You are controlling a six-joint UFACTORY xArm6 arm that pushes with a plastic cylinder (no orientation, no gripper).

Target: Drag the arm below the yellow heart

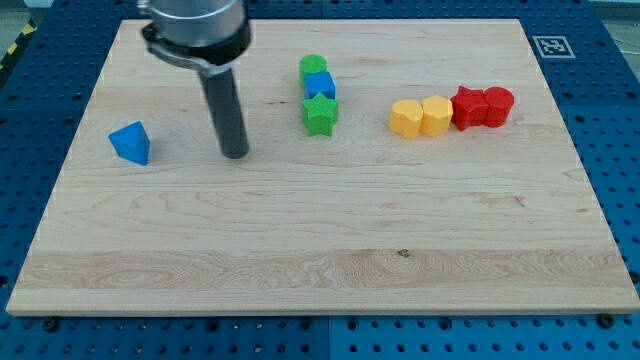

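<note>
The yellow heart [406, 118] lies right of the board's centre, touching a yellow hexagon [436, 115] on its right. My tip [234, 155] rests on the board well to the view's left of the heart and slightly lower, with a column of blocks between us. It touches no block. The rod rises from the tip to the arm's grey mount at the view's top.
A green cylinder [313, 67], a blue cube [320, 86] and a green star [320, 115] form a column right of my tip. A blue triangle [130, 143] lies to its left. A red star [469, 107] and a red cylinder [498, 105] adjoin the hexagon. The wooden board [320, 260] sits on a blue pegboard.
</note>
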